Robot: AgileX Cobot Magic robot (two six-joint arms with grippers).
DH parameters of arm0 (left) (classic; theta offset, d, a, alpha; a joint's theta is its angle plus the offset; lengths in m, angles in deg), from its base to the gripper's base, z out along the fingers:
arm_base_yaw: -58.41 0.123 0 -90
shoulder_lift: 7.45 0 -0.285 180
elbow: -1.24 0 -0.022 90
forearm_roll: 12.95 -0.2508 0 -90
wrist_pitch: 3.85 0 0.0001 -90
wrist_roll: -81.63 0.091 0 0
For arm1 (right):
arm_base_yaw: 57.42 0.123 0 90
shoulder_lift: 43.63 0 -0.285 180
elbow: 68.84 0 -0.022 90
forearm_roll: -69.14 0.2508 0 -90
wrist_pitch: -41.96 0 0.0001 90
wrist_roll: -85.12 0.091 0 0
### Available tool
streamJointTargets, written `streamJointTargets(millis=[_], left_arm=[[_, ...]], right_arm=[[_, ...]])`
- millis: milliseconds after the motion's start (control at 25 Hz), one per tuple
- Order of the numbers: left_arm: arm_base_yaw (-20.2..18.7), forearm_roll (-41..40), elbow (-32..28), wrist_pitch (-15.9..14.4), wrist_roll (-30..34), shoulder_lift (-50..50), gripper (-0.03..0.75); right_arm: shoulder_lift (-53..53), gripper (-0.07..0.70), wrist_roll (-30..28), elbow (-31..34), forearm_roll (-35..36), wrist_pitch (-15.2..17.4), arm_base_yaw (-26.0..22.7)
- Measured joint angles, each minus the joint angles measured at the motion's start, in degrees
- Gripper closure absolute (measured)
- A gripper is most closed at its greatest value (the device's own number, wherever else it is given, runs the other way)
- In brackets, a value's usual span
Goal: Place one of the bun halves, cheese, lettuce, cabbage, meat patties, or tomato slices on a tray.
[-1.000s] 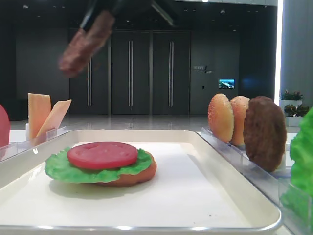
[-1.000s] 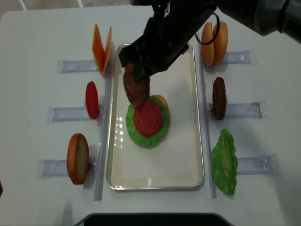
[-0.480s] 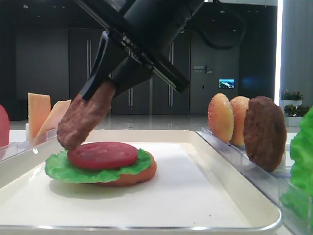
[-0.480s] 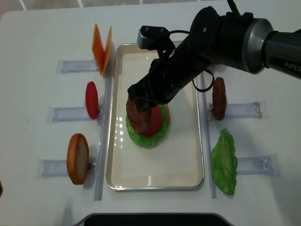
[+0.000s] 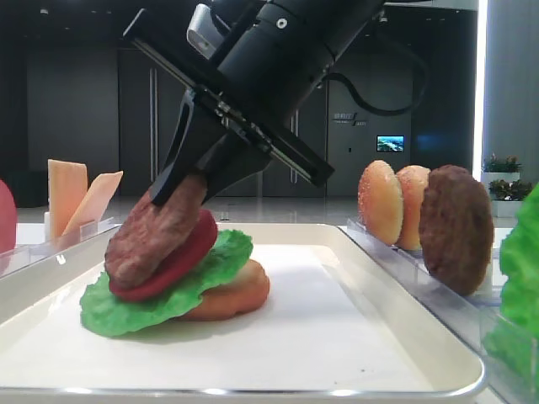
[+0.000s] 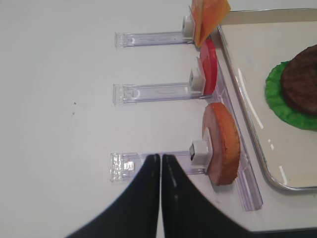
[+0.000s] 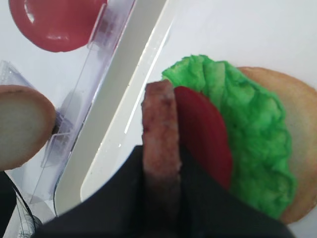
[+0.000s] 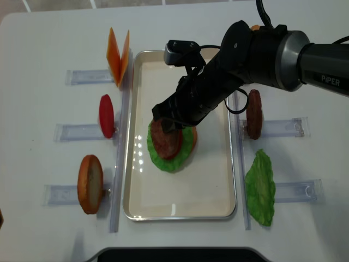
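The right gripper (image 8: pixel 170 121) is reaching across the tray (image 8: pixel 215 180) from the far right, angled steeply downward, clamping a meat patty (image 5: pixel 156 231). The patty is tilting, its long axis sloping down toward the left, pressing against the tomato slice (image 5: pixel 173 261) above lettuce (image 5: pixel 160 299) and bun half (image 5: pixel 232 295). The left gripper (image 6: pixel 160 168) is hovering closed.

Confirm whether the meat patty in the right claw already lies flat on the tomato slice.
No: the meat patty is tilted, gripped by the right claw, pressing the tomato slice askew.
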Motion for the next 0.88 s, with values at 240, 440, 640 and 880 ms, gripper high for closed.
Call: streamJointTargets(millis=[240, 440, 640, 880], left_arm=[[0.0, 0.0, 0.0, 0.0, 0.0, 0.0, 0.722], [0.0, 0.0, 0.0, 0.0, 0.0, 0.0, 0.722], [0.0, 0.0, 0.0, 0.0, 0.0, 0.0, 0.722], [0.0, 0.0, 0.0, 0.0, 0.0, 0.0, 0.722]], right_arm=[[0.0, 0.432, 0.0, 0.0, -0.3, 0.5, -0.9], [1.1, 0.237, 1.2, -1.5, -6.8, 3.8, -2.3], [5.1, 0.206, 11.9, -7.8, -21.9, 7.5, -2.2], [7.1, 0.204, 25.4, -19.2, -41.4, 20.0, -2.2]])
